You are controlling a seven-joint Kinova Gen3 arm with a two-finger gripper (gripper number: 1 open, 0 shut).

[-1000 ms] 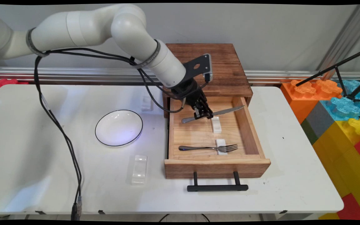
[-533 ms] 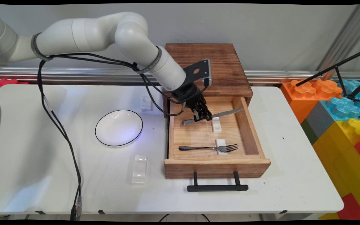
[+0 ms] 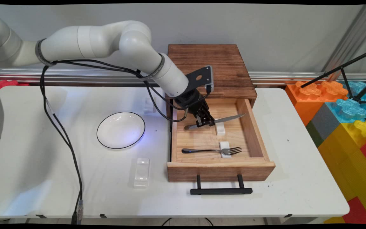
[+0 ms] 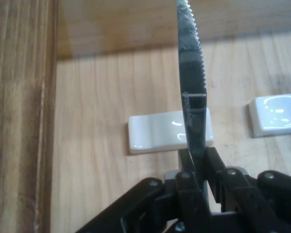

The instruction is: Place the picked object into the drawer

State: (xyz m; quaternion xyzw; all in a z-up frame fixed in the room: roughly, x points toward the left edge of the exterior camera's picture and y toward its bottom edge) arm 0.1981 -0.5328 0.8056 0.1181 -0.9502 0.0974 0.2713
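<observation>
A: What is seen at the near edge of the desk (image 3: 75, 197)?

B: A black handle (image 3: 221, 190) is shown on the front of an open wooden drawer (image 3: 221, 170). A clear block (image 3: 141, 171) is laid on the desk to the drawer's left, and a black-rimmed white bowl (image 3: 121, 129) is set beyond it.

A: And inside the drawer?

B: Nearest the front, a fork (image 3: 213, 150) is laid crosswise, its tines propped on a small white front rest (image 3: 224, 149). Behind it a second white piece, the rear rest (image 3: 220, 127), is placed on the drawer floor.

A: Where is the knife (image 3: 227, 119) held?

B: It is gripped near the join of handle and blade by the end effector (image 3: 204, 121), whose fingers (image 4: 214, 162) are closed tight on it. The serrated blade is pointed towards the drawer's right wall and is carried directly over the rear rest. In the hand view the blade is seen crossing that rest; whether metal is touching it cannot be told, though a slight gap is suggested.

A: What lies farthest back?

B: The dark wooden cabinet (image 3: 211, 60) from which the drawer is pulled out is pictured against the wall.
</observation>
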